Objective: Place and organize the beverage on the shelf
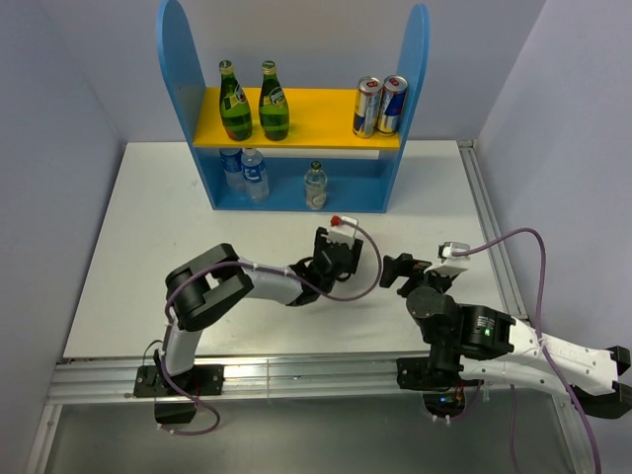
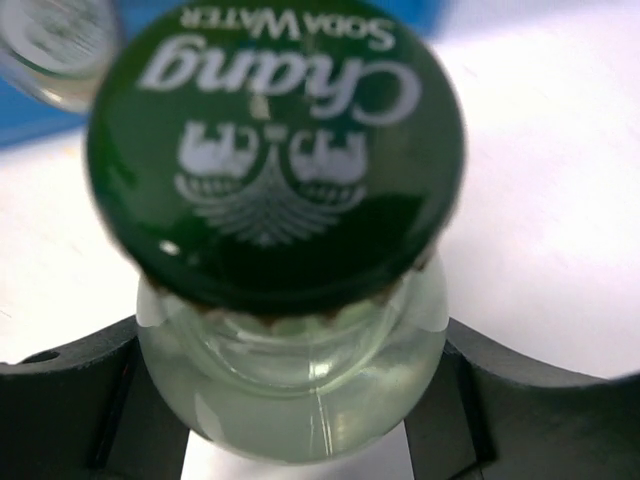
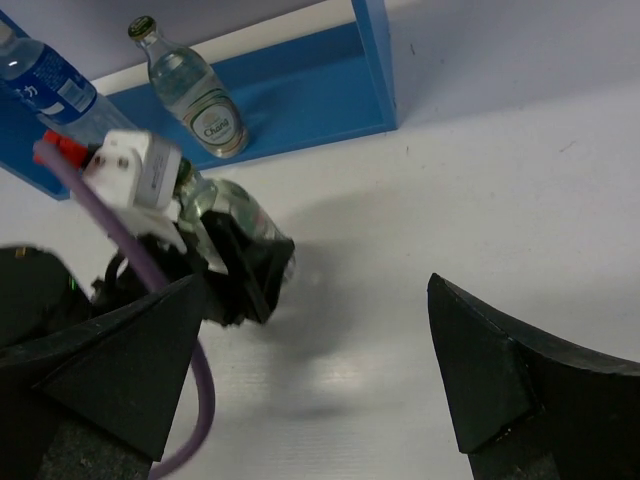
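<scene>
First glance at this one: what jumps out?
The blue-and-yellow shelf at the far edge of the table, stocked with green bottles and cans above. Mid-table, the left gripper clamps a green-capped Chang soda water bottle; the right gripper sits open beside it.

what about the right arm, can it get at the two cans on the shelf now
Probably yes: the right tool is open and empty, the cans stand at the shelf's right end, and the left tool holding a bottle is off to the side.
</scene>
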Controlling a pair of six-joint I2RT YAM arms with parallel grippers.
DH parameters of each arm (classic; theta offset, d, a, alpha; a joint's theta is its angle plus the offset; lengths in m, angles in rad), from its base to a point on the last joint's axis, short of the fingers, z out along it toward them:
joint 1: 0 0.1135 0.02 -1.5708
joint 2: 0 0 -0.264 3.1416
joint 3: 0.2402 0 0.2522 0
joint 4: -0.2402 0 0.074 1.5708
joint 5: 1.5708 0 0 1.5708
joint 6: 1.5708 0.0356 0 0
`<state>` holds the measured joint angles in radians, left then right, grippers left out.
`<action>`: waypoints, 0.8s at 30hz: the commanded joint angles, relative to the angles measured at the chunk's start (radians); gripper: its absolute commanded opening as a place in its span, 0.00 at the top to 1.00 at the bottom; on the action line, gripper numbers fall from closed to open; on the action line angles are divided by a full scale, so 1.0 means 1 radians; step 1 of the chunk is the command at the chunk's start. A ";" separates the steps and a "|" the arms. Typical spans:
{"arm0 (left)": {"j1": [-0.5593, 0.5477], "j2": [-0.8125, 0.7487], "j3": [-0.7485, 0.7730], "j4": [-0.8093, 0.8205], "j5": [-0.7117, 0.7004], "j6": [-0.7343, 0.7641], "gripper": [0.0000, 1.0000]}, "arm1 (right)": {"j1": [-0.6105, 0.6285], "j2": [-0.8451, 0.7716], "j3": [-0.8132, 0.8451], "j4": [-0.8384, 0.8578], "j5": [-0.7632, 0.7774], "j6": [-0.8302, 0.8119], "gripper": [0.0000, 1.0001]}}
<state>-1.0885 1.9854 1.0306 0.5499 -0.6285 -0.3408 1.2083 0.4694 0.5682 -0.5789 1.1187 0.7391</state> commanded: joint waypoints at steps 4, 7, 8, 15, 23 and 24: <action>0.102 -0.002 0.177 0.056 0.027 0.075 1.00 | 0.004 -0.025 0.004 0.028 0.004 -0.003 0.01; 0.137 0.035 0.255 0.032 0.050 0.083 1.00 | 0.005 -0.025 0.004 0.033 -0.003 -0.007 0.01; 0.147 0.045 0.288 0.025 0.058 0.083 1.00 | 0.005 -0.025 0.002 0.036 -0.007 -0.007 0.01; 0.219 0.133 0.410 -0.004 0.098 0.069 1.00 | 0.005 -0.041 0.001 0.039 -0.011 -0.010 0.01; 0.275 0.194 0.470 0.022 0.156 0.074 1.00 | 0.004 -0.051 -0.005 0.048 -0.022 -0.017 0.01; 0.282 0.199 0.476 0.024 0.158 0.068 1.00 | 0.005 -0.048 -0.005 0.048 -0.023 -0.020 0.01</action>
<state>-0.8272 2.2078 1.4143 0.4210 -0.4896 -0.2798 1.2083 0.4274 0.5682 -0.5678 1.0901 0.7242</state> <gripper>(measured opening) 0.712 0.988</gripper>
